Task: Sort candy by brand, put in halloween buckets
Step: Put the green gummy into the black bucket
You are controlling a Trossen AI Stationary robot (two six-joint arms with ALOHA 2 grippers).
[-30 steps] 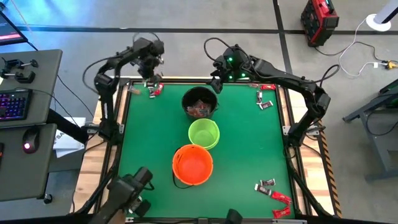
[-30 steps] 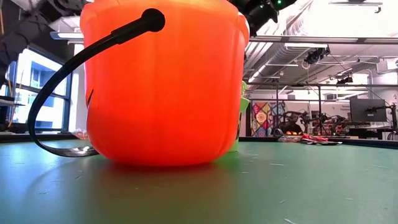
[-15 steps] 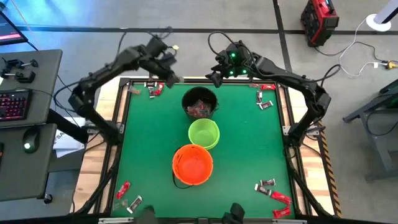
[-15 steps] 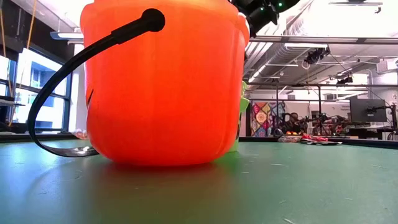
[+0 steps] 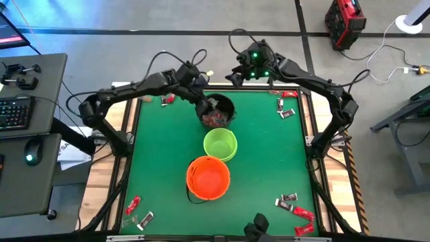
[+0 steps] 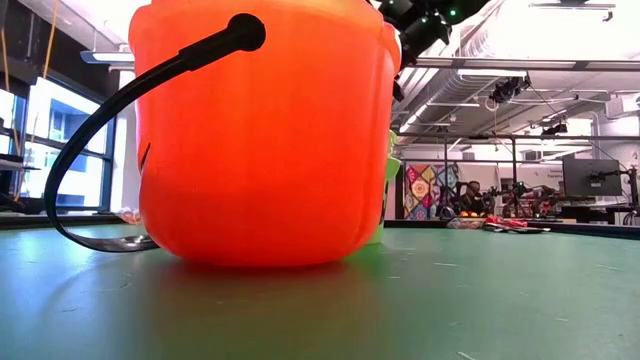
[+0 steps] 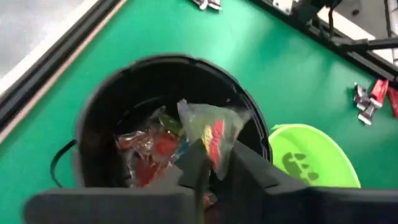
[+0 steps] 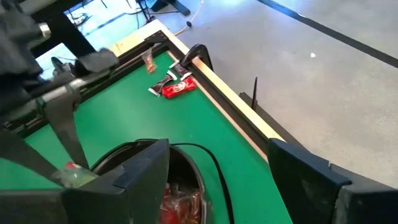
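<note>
High view, left end effector: has swung off the candy cluster at the far left corner of the bench and now hangs over the black bucket. Pinches a silvery-clear candy at the fingertips, just above the red-wrapped pieces already inside. Means transport is done and only the drop remains, provided black is this brand's bucket.

Wrapper's long axis runs roughly in line with the fingers, free end flaring ahead of the tips over the bucket's mouth; red and yellow print faces the wrist camera.

Right end effector: waits with fingers spread wide and empty, at the bench's far edge beside the same bucket. Leaves the green bucket and orange bucket untouched, nearer along the middle.
</note>
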